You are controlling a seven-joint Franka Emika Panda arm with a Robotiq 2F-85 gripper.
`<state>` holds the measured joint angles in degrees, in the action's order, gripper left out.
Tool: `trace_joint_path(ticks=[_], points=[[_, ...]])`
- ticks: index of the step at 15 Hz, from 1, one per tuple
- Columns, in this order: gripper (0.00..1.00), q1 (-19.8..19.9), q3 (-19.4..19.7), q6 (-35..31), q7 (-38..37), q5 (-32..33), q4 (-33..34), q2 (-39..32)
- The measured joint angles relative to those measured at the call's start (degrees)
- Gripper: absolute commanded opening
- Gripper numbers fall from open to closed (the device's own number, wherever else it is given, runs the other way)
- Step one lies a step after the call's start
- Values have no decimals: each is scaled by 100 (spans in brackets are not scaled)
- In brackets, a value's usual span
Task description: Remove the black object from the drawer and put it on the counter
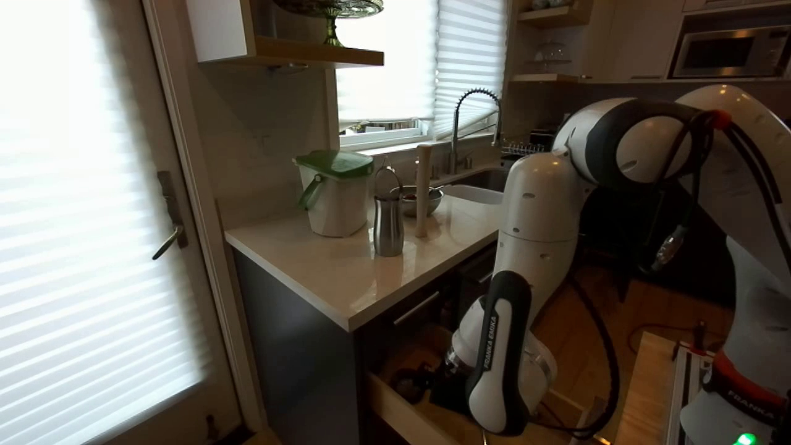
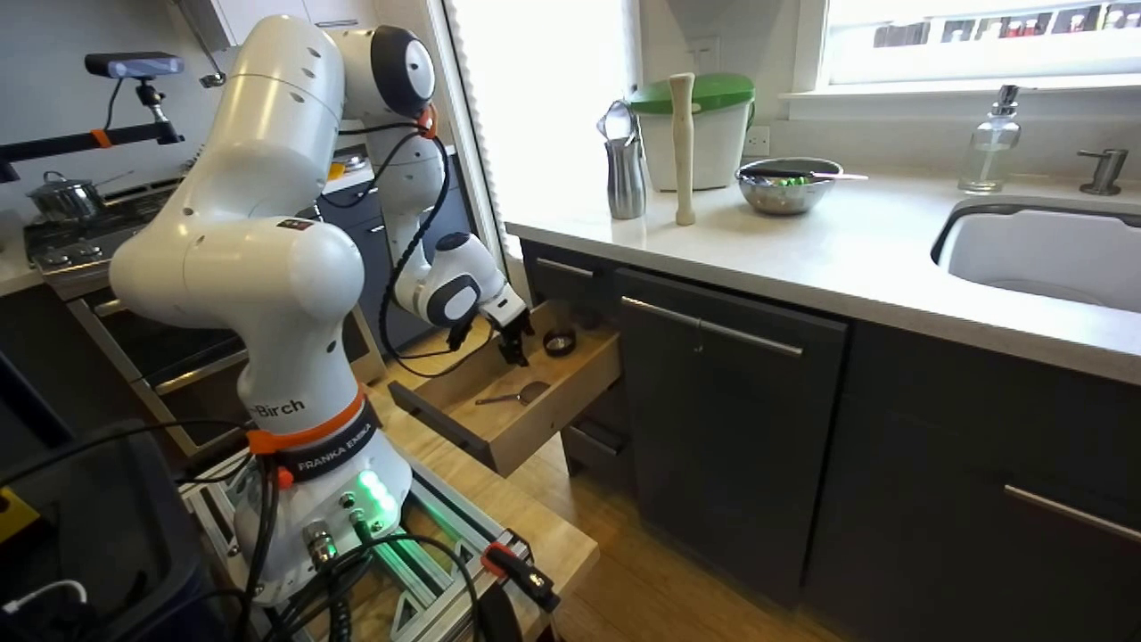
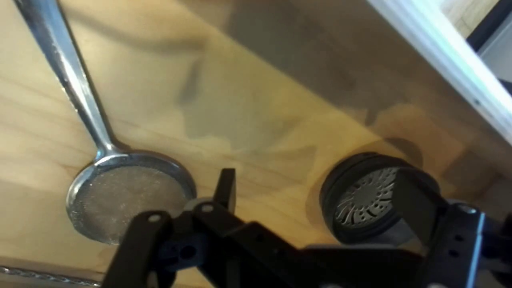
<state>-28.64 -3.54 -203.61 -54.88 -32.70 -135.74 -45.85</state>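
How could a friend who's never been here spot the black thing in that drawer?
Under the pale counter, find the wooden drawer standing pulled out. Inside it, near the gripper, sits the black object, squat and round. Its dark rim around a slotted, silvery face sets it apart from the long-handled mesh strainer.

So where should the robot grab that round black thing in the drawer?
Probably from above, squeezing opposite sides of the round black thing. It sits with its slotted metal face up, so its sides can be pinched, and the walls of the drawer could block a sideways grab. The open gripper looks off-centre in the wrist view, so it should likely shift first.
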Motion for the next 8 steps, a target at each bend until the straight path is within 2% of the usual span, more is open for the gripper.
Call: trace_joint_path(ticks=[2,4,6,8], points=[[100,-84,-1,-274,-49,-471,73,-185],[100,-66,-20,-329,-33,-557,111,-255],[100,111,-170,-329,22,-520,123,-241],[100,453,-390,-326,95,-401,147,-194]])
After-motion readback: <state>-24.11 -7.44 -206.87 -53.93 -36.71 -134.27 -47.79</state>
